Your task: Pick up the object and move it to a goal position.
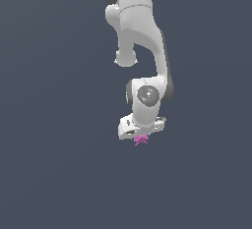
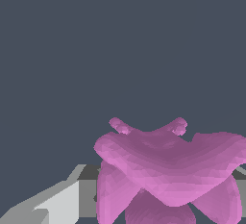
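The object (image 1: 141, 140) is a small magenta-pink spiky lump that sticks out just under the white hand in the exterior view. My gripper (image 1: 141, 134) sits right on it, and its fingertips are hidden by the hand and the lump. In the wrist view the object (image 2: 168, 170) looms large and very close, filling the space between the grey fingers (image 2: 57, 204). The jaws look closed against it. I cannot tell whether it touches the floor.
The white arm (image 1: 140, 36) reaches in from the top of the exterior view. Around it there is only a flat dark blue-grey surface (image 1: 49, 125). No goal marker shows in either view.
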Controlling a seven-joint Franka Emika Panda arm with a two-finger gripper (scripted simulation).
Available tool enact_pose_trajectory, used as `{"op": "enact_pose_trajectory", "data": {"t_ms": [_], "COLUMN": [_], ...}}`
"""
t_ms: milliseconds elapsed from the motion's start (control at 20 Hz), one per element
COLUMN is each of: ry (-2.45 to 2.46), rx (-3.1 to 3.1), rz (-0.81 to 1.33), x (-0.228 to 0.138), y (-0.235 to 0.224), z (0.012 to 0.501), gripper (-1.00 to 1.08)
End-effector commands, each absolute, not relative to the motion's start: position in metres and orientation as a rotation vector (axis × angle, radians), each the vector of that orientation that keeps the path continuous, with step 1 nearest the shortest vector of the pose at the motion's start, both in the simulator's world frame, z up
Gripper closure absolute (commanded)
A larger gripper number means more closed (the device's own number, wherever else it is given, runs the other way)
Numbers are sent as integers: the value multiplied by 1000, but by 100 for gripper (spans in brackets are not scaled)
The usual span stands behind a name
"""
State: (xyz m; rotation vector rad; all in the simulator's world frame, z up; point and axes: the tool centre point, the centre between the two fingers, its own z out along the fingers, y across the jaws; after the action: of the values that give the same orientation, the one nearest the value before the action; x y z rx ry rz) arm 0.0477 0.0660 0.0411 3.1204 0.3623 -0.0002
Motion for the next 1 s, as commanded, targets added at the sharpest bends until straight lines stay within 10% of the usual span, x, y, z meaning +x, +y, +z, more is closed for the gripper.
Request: {"op": "enact_pose_trajectory", "data": {"t_ms": [0,950], "ry": [363,363], "rx": [3120,3120], "rz": [0,0], "x": [45,-39], "y": [68,137], "z": [42,77], "gripper": [108,108]}}
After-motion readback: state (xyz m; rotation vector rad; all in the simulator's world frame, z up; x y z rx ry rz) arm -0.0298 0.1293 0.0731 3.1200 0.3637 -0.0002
